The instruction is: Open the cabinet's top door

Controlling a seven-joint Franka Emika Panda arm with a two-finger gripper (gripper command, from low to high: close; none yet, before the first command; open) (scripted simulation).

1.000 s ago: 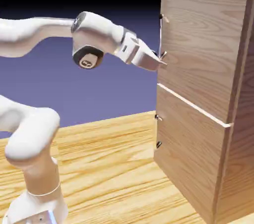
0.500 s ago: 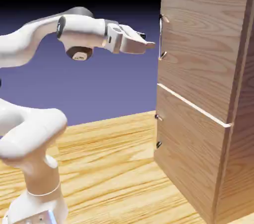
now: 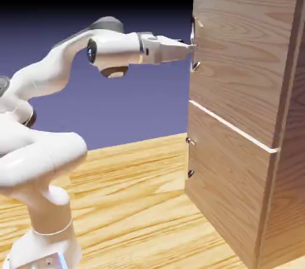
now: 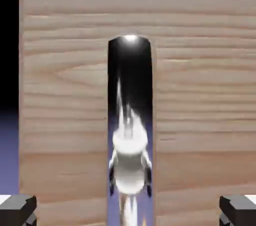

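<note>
Now tool [image 3: 189,47] swung back level to handle [image 4: 129,120] of top door [image 3: 244,59], jaws wide, nothing gripped; door unopened.

closed top door [image 3: 241,59], upright cabinet [image 3: 238,160]

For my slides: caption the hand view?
Open gripper straddling the top door's shiny bar handle, fingertips either side.

Glossy white rounded arm [image 3: 53,74], dark grey joint caps, pale grey end effector [image 3: 186,47]
</note>
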